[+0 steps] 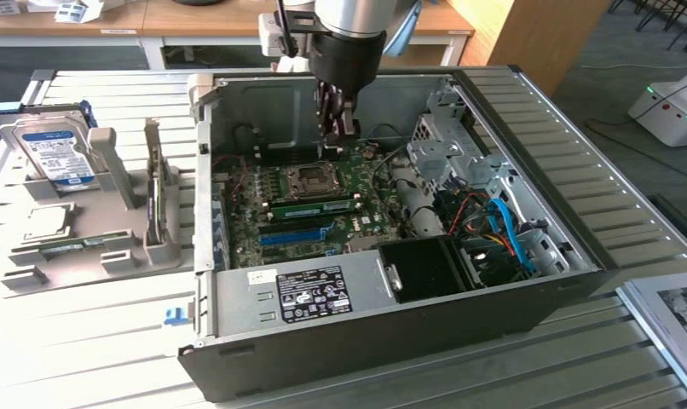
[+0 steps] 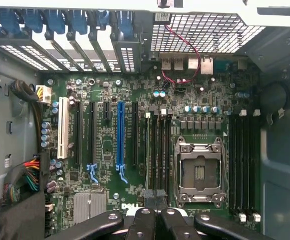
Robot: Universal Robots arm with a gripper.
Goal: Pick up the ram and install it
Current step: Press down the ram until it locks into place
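At the upper centre of the exterior view, the tool [image 1: 341, 128] is hanging inside the open computer case [image 1: 571, 256] with its jaws shut, holding nothing. The ram [image 1: 315, 207] is sitting in a slot on the motherboard [image 1: 366, 226], below the processor socket [image 1: 313, 177].

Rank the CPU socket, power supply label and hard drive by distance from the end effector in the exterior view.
From the end effector, inside the case:
1. CPU socket, on the motherboard just below it.
2. Power supply label, at the case's near edge.
3. Hard drive, outside the case in the stand on the exterior view's left.
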